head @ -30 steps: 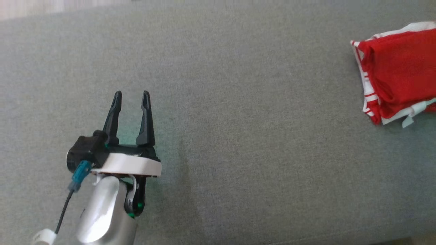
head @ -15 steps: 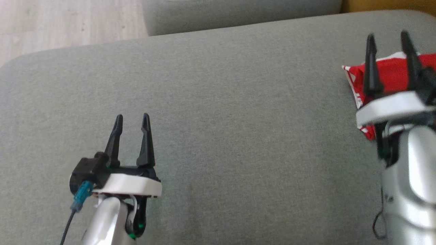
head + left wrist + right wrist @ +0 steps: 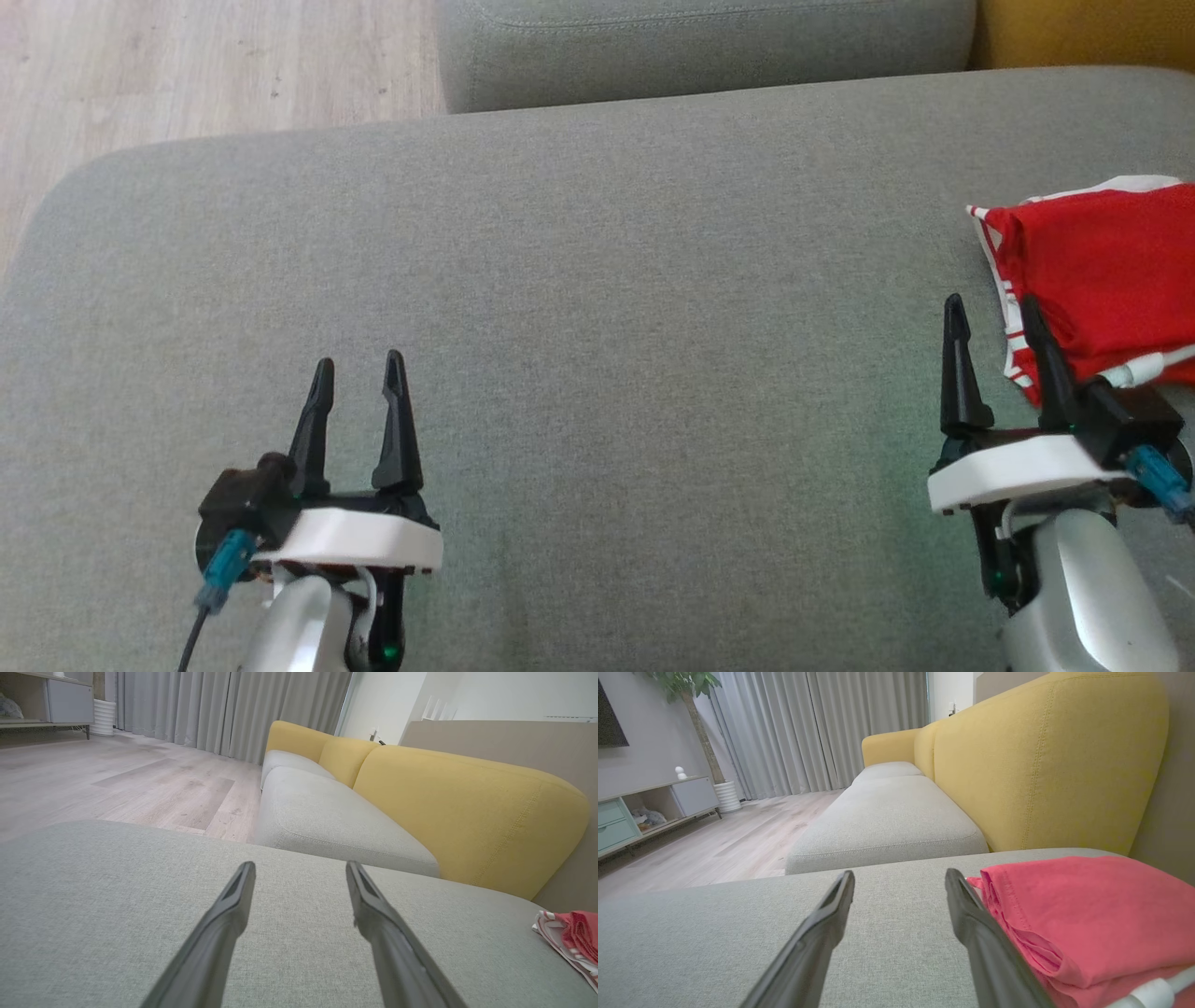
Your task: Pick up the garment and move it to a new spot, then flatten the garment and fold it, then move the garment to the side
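Garment (image 3: 1102,271), red with white striped trim, lies folded on the right side of the grey seat cushion (image 3: 597,308), and neither hand holds it. Nearest on the left, the left hand (image 3: 358,359) hovers over bare cushion, its two dark fingers spread wide with nothing between them. Nearest on the right, the right hand (image 3: 991,301) is spread just as wide and is equally empty. Its right finger stands at the near left corner of the garment, just beside the folded edge; whether it touches the cloth cannot be told. Past that finger the garment shows stacked red layers, with a white hem along its near edge, and it runs off the right edge of the head view. The middle of the cushion between the two hands is plain grey fabric. Farther off, a second grey cushion (image 3: 700,47) butts against the far edge. A pale wooden floor (image 3: 187,65) lies at the far left, a yellow backrest (image 3: 1041,760) rises at the far right, and grey curtains (image 3: 808,728) hang farthest back.
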You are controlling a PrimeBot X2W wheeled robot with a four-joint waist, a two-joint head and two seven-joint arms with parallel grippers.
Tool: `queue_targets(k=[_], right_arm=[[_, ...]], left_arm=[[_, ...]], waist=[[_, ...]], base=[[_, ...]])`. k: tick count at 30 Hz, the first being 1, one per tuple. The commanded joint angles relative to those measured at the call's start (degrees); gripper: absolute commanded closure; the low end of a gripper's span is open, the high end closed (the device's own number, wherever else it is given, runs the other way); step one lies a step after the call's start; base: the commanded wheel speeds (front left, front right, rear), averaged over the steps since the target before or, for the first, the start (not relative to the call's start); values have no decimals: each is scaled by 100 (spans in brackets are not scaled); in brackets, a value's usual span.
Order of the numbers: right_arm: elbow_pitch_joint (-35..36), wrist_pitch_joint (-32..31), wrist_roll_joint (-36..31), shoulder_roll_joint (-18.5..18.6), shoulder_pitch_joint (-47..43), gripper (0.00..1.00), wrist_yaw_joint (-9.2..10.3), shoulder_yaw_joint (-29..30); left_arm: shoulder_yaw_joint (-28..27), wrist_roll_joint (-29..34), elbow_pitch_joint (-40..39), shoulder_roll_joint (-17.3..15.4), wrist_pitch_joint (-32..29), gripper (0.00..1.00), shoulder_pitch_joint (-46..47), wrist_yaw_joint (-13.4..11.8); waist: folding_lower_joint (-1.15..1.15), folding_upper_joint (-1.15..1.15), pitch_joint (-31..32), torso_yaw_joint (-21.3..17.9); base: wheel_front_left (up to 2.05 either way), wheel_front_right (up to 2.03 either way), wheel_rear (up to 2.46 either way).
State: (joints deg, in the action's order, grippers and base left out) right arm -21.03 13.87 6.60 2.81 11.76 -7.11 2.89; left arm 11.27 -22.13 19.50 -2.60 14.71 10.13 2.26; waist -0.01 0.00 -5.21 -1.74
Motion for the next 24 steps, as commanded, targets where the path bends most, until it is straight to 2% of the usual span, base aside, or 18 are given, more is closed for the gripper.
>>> queue_targets(k=[1, 12, 24], right_arm=[[165, 95, -1, 8, 117, 0, -37, -147], [238, 111, -7, 8, 112, 0, -37, -211], [263, 112, 29, 7, 66, 0, -37, -312]], left_arm=[[-146, -35, -193, -28, 29, 0, 100, -39], [-229, -143, -212, -28, 29, 0, 57, -110], [-318, -300, -211, -28, 29, 0, 0, -45]], waist=[[1, 0, 9, 10], [1, 0, 43, 8], [1, 0, 95, 3]], base=[[0, 0, 0], [0, 0, 0], [0, 0, 0]])
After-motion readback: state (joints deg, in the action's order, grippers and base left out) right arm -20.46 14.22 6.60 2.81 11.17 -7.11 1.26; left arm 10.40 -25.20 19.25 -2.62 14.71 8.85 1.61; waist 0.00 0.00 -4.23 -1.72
